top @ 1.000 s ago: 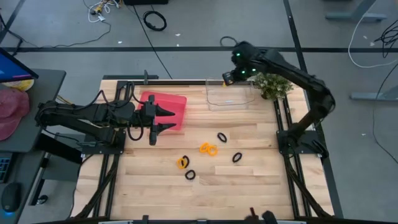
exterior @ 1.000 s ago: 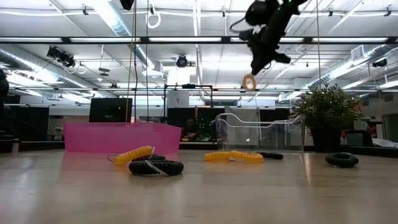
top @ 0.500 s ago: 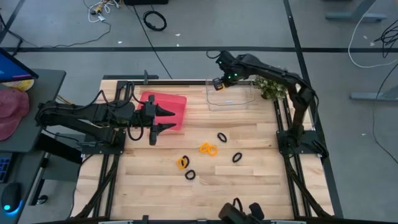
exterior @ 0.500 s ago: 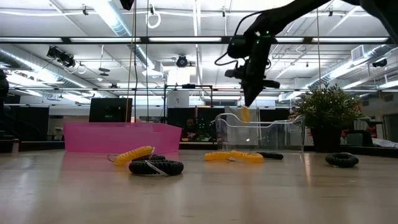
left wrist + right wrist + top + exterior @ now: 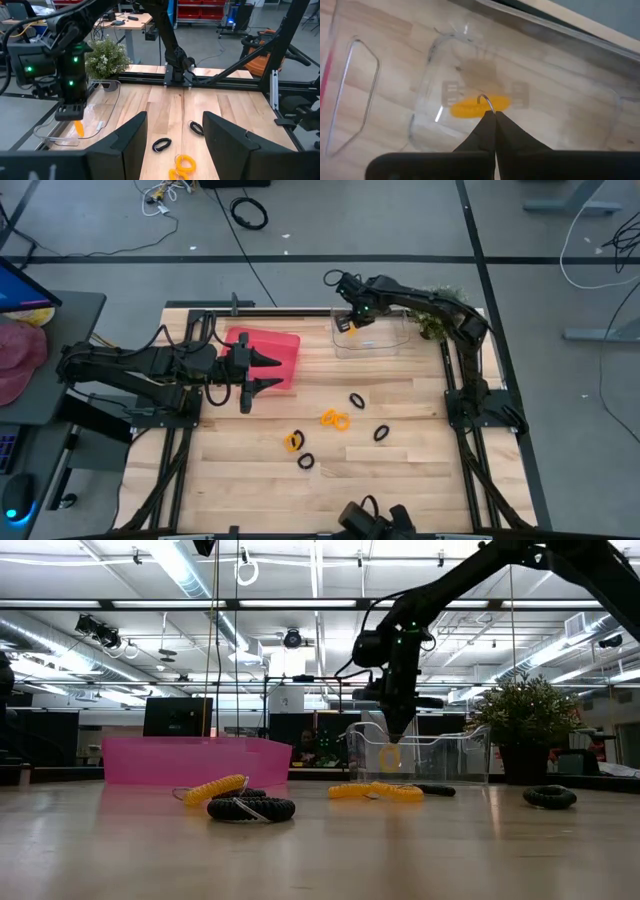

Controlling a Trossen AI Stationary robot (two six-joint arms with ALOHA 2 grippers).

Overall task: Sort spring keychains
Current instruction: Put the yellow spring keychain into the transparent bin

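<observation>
Item: orange spring keychain [image 5: 472, 106], hung by its metal ring from the clenched fingertips of the right gripper [image 5: 349, 323]. It dangled inside the clear plastic bin [image 5: 372, 338], just above the bin's floor and near the end of the bin that faced the pink bin.

Remaining spring keychains on the bare wooden table [image 5: 420, 465]:
- orange pair [image 5: 334, 419], touching each other, near the table's middle;
- black loop [image 5: 357, 400] just beyond that pair, toward the clear bin;
- black loop [image 5: 381, 434] to the pair's right-arm side;
- orange loop [image 5: 293, 441] with a black loop [image 5: 306, 461] close beside it, nearer the front edge.

All four groups lay apart from the bins, with open board on every side.

Containers: the clear bin stood at the table's far edge, beside a small potted plant [image 5: 440, 320] at the far right corner. The pink bin [image 5: 268, 356] stood to its left, with a gap of bare wood between the two.

Left gripper [image 5: 268, 373]: jaws spread and holding nothing, level over the near corner of the pink bin, fingers pointing toward the table's middle.

Free room: a wide front strip of the board was uncovered, as was the stretch along the right rail [image 5: 470, 470].
</observation>
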